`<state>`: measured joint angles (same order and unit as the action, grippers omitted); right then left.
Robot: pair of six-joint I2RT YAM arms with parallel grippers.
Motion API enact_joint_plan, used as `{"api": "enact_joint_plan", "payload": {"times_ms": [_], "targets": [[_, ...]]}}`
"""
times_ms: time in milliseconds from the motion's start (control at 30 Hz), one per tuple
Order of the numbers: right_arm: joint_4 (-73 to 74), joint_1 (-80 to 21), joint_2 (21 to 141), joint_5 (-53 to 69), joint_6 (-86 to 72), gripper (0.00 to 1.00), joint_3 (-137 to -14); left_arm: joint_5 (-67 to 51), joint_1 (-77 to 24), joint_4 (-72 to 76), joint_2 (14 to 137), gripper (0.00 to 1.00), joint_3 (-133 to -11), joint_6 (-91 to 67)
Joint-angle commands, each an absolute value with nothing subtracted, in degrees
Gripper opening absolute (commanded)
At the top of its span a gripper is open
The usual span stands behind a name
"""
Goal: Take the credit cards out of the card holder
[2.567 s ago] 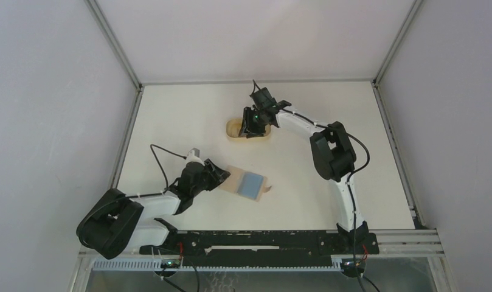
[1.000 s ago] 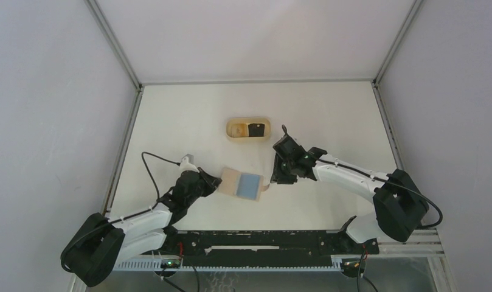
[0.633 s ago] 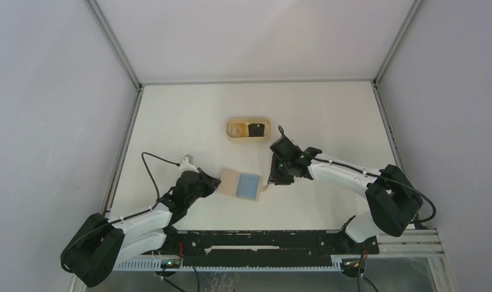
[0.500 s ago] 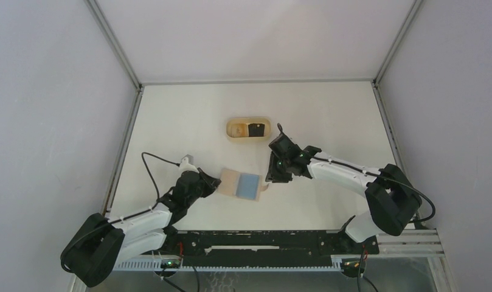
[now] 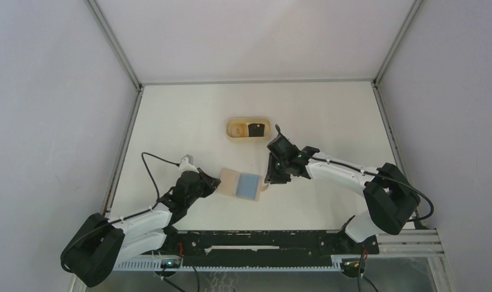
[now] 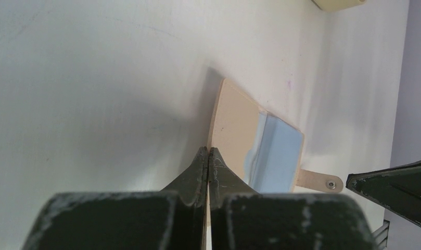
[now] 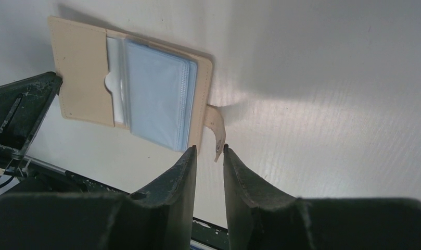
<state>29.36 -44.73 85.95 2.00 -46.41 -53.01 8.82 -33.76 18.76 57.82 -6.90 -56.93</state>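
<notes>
Two matching arms stand here — the left arm (image 5: 140, 220) and the right arm (image 5: 343, 173) — each with smooth white links between bulky black joint housings. A thin black cable (image 5: 143, 156) loops off the left one, and a second cable (image 5: 427, 201) curves round the right one's big joint. The left gripper (image 6: 208, 153) has dark, wedge-shaped fingers (image 6: 190, 179), greyish and scuffed at their blocky roots. The right gripper (image 7: 208, 151) matches — matte black with pointed tips.

The tan tray (image 6: 338, 4) is being cut off by the left wrist view's top edge. The light blue card (image 7: 156, 94) is lying partly hidden inside the card holder (image 7: 80, 73).
</notes>
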Motion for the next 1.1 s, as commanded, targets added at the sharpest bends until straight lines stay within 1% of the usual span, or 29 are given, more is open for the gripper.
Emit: {"api": "enact_joint_plan", "payload": {"times_ms": [0,267,567,667,733,767,800,1067], "targets": [[28.84,-45.83,86.39,1.86,-46.4,0.33,-54.84,9.76,-33.99,19.61,57.67,0.0,-6.6,-55.98],[28.66,-46.47,87.35,0.99,-46.4,0.3,-54.84,10.26,-34.01,19.18,56.46,0.0,-5.81,-56.34],[28.92,-46.44,87.63,0.05,-46.32,0.2,-54.84,10.46,-33.97,18.78,56.17,0.0,-5.89,-56.25],[29.25,-46.42,87.64,0.0,-46.32,0.14,-54.84,10.46,-34.01,18.8,56.27,0.0,-5.88,-56.33],[29.53,-46.46,87.51,0.0,-46.32,0.07,-54.84,10.46,-33.97,18.73,56.14,0.0,-5.89,-56.34],[29.6,-46.46,87.35,0.0,-46.4,0.02,-54.84,10.46,-33.98,18.76,56.12,0.0,-5.87,-56.34],[29.73,-46.49,87.24,0.0,-46.4,0.0,-54.82,10.46,-33.94,18.68,56.01,0.0,-5.89,-56.29],[28.12,-46.14,85.86,0.83,-45.75,0.0,-54.84,11.0,-34.01,16.14,52.65,0.0,-6.62,-55.14]]}}
